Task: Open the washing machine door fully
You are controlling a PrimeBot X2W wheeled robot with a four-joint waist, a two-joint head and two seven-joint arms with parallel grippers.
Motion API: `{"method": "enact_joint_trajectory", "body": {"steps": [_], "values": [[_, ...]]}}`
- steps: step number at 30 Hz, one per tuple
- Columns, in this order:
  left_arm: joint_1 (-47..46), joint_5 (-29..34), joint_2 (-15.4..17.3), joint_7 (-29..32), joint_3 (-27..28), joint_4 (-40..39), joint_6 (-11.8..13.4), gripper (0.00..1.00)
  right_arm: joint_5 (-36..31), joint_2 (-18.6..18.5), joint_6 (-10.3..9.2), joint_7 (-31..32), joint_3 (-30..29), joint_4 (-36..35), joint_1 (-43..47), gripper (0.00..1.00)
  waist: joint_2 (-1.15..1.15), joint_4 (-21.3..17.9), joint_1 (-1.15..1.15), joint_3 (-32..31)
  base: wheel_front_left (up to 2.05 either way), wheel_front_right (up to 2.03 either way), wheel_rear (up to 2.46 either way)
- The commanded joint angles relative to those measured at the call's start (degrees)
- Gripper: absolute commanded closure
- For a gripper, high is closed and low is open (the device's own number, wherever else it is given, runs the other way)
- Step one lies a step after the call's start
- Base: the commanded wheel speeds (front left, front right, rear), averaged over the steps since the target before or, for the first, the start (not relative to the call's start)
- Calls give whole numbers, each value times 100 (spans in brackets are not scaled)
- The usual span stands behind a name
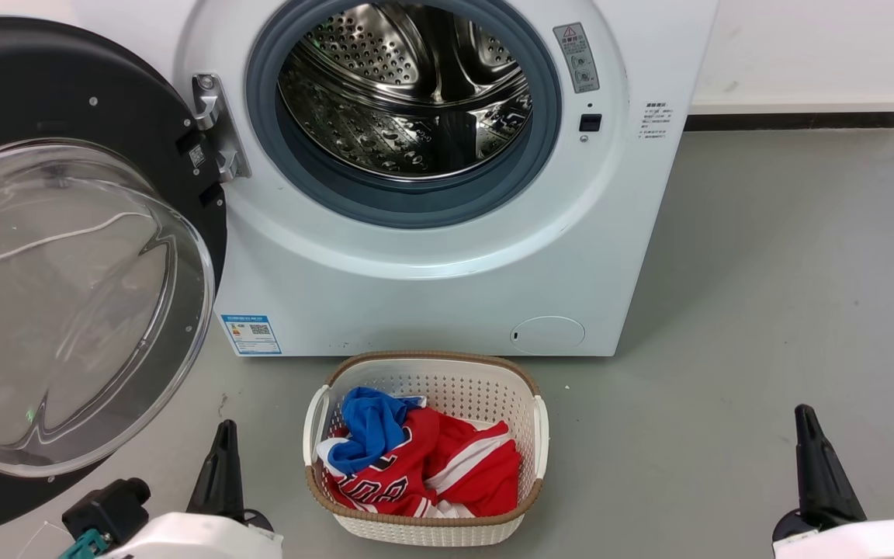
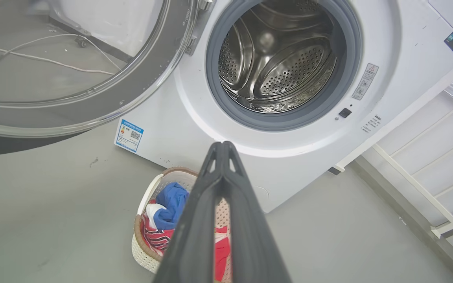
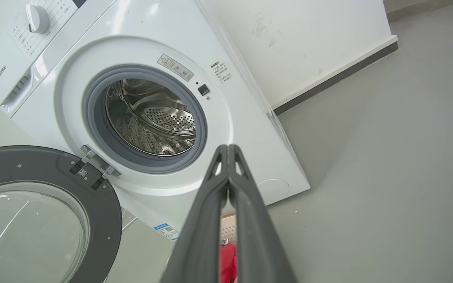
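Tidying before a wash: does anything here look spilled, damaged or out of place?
Nothing much. The door is swung wide, the drum looks empty, and the basket stands upright holding its clothes. Only a loose white cord trails on the floor behind the door.

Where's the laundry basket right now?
In the head view, the laundry basket sits on the floor at lower centre, just in front of the washing machine.
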Motion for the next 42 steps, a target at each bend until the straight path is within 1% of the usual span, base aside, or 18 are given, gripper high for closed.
{"method": "enact_joint_trajectory", "body": {"steps": [1, 20, 42], "values": [[-184, -203, 1, 42, 22, -53, -25, 100, 208, -59, 0, 32, 3, -31, -167, 100, 0, 0, 0, 2, 0, 0, 0], [-393, -1784, 0, 423, 155, 100, -133, 100, 1776, -94, 0, 376, 20, 270, -483, 100, 0, 4, 0, 29, 0, 0, 0], [-591, -3280, -2, 791, 278, 254, -233, 100, 3225, -100, 0, 728, -2, 559, -769, 100, 0, 8, 0, 60, 0, 0, 0]]}}
